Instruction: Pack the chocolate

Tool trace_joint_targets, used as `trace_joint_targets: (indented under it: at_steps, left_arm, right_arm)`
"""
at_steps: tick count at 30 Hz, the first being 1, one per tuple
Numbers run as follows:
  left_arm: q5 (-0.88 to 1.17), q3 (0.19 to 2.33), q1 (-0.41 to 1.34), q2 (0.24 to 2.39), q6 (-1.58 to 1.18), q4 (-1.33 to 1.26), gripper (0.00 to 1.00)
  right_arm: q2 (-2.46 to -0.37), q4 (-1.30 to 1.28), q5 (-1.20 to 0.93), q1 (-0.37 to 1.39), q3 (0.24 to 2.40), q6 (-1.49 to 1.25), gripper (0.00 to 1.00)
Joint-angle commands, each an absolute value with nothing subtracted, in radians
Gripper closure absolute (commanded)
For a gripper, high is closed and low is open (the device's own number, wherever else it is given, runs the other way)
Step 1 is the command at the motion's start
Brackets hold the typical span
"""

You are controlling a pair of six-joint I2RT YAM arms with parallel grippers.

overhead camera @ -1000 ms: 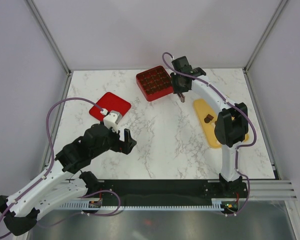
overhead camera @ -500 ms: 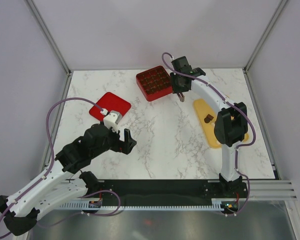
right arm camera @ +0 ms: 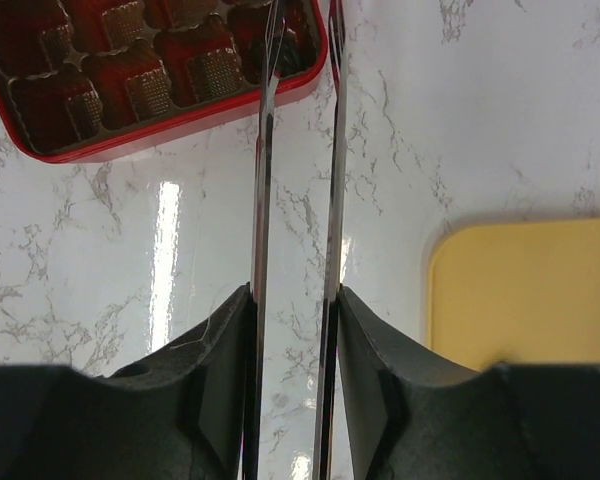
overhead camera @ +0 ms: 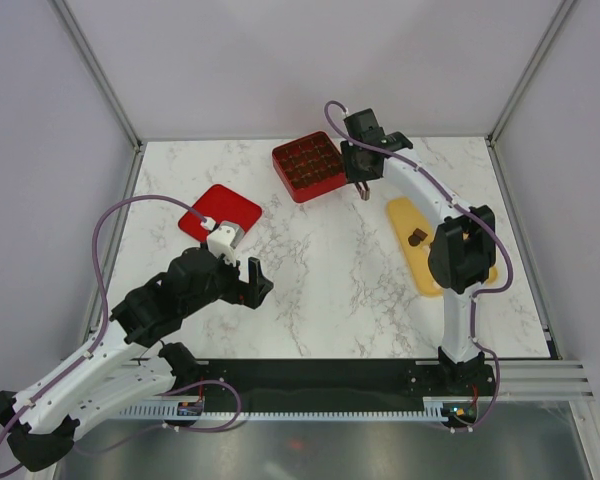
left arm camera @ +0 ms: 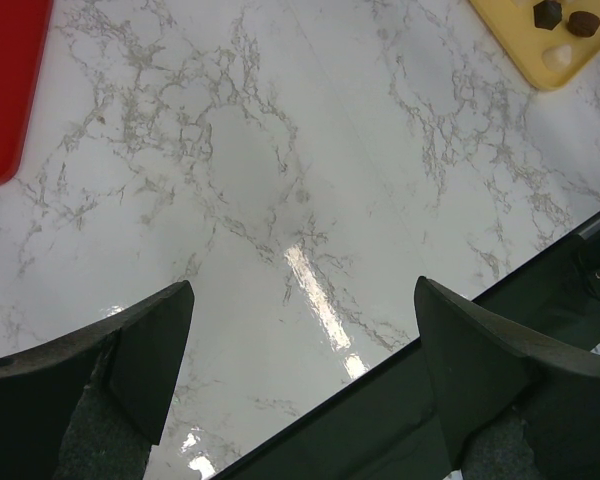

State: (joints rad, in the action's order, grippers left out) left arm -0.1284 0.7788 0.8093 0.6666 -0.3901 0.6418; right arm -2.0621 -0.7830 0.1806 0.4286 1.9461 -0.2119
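Top view: the right gripper (overhead camera: pixel 363 187) hangs just beside the right side of the red box (overhead camera: pixel 308 166). Two dark chocolates lie on the yellow tray (overhead camera: pixel 430 262), behind this gripper, toward its arm's base. The left gripper (overhead camera: pixel 252 282) is well apart from both, with a flat red square (overhead camera: pixel 220 210) ahead of it.

Left wrist view: its jaws are spread wide and hold nothing. The two pieces on the tray are seen far ahead, to the right.

Right wrist view: the thin blades stand slightly apart. No piece is between the tips. The box with empty cells lies ahead, to the left.
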Motion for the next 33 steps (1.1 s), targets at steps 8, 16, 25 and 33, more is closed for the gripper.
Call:
trace_joint_targets:
  at_steps: [8,16,25,33]
  left_arm:
    - [-0.074,0.785,0.811,0.68,-0.362,0.623,0.0]
    - [-0.055,0.782,0.811,0.716,-0.365,0.618,0.01]
    - [-0.095,0.788,0.811,0.787,-0.377,0.617,0.02]
    - [-0.118,0.796,0.811,0.773,-0.382,0.595,0.02]
  right_arm:
    - [-1.764,-0.91,0.298,0.355,1.774,-0.276,0.57]
    - [-1.591,-0.908,0.298,0.157,1.516,-0.307,0.57]
    - [-1.623,-0.896,0.287,0.063,1.474,-0.336,0.55]
    - [-1.64,-0.864,0.267,-0.035,1.428,-0.328,0.54]
